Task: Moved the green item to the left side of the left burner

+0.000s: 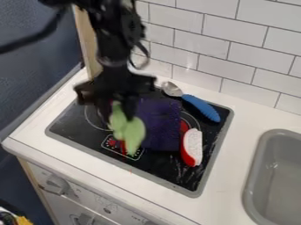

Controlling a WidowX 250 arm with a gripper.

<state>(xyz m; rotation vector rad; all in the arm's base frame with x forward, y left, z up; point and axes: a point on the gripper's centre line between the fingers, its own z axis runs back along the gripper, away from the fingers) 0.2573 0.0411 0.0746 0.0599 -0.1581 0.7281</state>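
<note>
The black gripper (122, 104) hangs over the left half of the black stove top, shut on the upper end of the green item (128, 130). This light green, lumpy thing dangles down and slightly right from the fingers, over the stove's front part and near the printed control panel. Part of the left burner (88, 115) shows as a thin ring to the left of the green item; the gripper hides the rest of it.
A dark purple cloth (159, 125) lies mid-stove, right beside the green item. A red and white brush-like object (192, 147) is right of it. A spoon with a blue handle (201, 107) lies at the back right. The grey sink (264, 176) is at the far right.
</note>
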